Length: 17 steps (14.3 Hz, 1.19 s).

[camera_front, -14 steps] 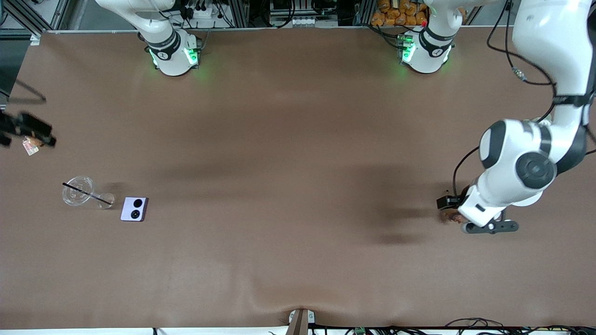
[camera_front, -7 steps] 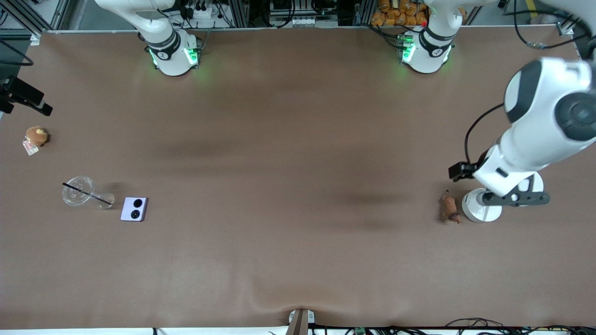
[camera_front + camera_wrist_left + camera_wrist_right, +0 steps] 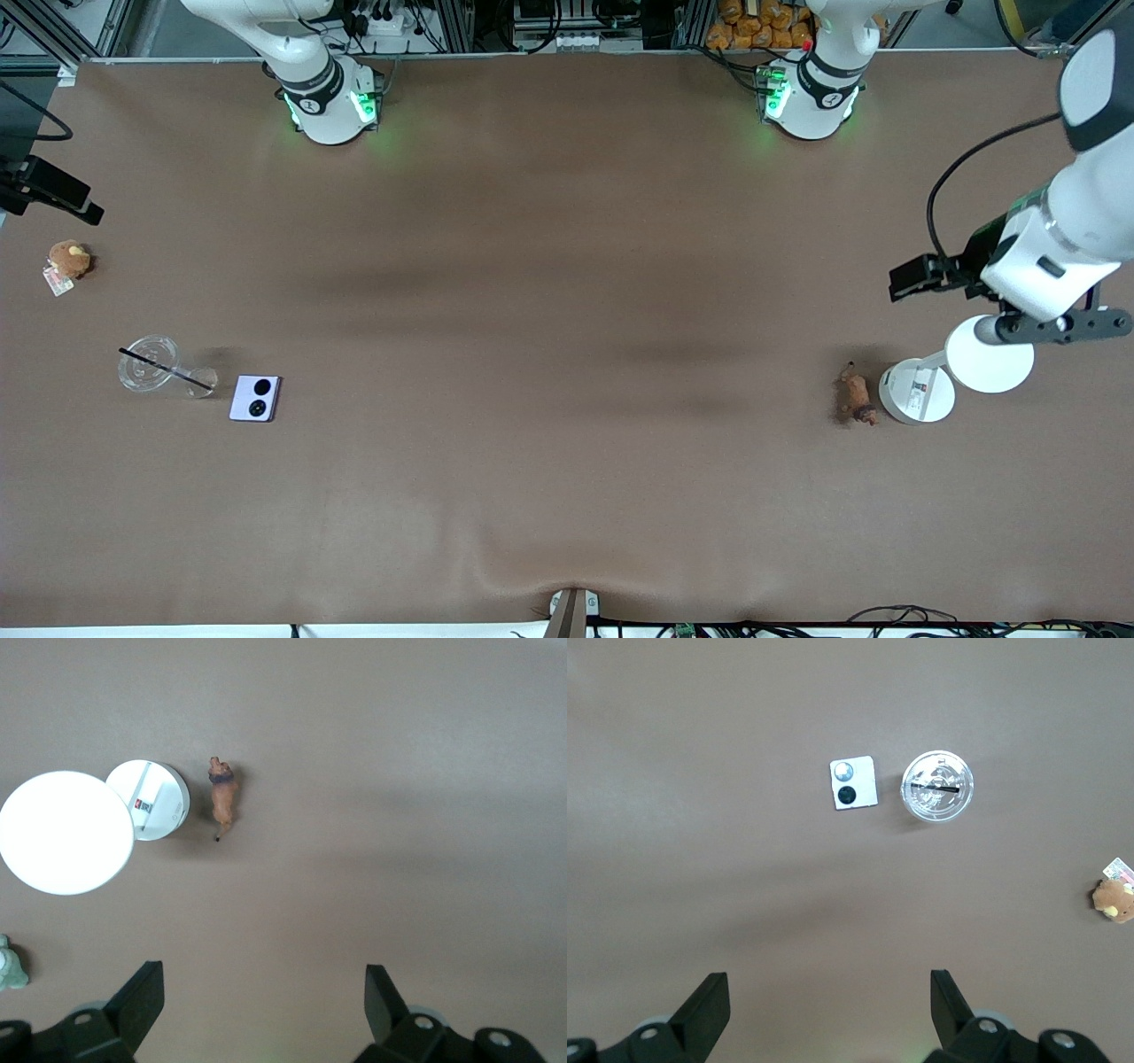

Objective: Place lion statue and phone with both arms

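The lion statue point(image 3: 855, 397) lies on the table toward the left arm's end, beside a white round base; it also shows in the left wrist view point(image 3: 223, 797). The phone point(image 3: 255, 398), pale lavender with two black circles, lies flat toward the right arm's end, beside a clear glass cup; it also shows in the right wrist view point(image 3: 854, 783). My left gripper point(image 3: 264, 1001) is open and empty, high over the table near the lion. My right gripper point(image 3: 829, 1001) is open and empty, high over bare table near the phone.
A white stand with a round base point(image 3: 917, 394) and a round disc point(image 3: 990, 363) stands next to the lion. A clear glass cup point(image 3: 149, 372) with a black straw is beside the phone. A brown plush with a tag point(image 3: 69, 259) lies near the table's end. A grey-green plush point(image 3: 9, 964) shows at the left wrist view's edge.
My left arm has lifted off the lion and drawn back toward its end of the table, leaving the lion lying there. My right arm has shifted slightly away from the brown plush.
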Tool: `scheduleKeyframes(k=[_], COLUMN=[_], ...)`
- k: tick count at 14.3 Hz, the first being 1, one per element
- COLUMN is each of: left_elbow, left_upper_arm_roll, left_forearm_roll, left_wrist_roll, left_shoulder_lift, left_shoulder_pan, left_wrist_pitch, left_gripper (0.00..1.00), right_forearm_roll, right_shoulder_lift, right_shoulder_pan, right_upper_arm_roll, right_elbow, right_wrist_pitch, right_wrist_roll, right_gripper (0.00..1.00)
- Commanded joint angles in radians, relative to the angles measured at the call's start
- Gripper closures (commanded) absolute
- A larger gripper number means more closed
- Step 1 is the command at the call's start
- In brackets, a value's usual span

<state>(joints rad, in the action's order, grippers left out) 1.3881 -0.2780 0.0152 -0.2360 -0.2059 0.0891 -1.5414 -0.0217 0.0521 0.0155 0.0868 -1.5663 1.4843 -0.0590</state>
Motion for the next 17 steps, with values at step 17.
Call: scheduleKeyframes(k=[17], left_elbow=[0.384], left_upper_arm_roll=[0.223], left_forearm_roll=[-0.018], left_wrist_roll=[0.029], left_shoulder_lift=[0.434], left_shoulder_pan=[-0.190], left_wrist_pitch=[0.078], left_gripper=[0.00], right_forearm_roll=[0.019], right_shoulder_lift=[0.009], right_shoulder_pan=[-0.003], right_upper_arm_roll=[-0.030], right_elbow=[0.006], right_wrist_pitch=[-0.093], right_wrist_roll=[0.004], right_gripper=[0.00])
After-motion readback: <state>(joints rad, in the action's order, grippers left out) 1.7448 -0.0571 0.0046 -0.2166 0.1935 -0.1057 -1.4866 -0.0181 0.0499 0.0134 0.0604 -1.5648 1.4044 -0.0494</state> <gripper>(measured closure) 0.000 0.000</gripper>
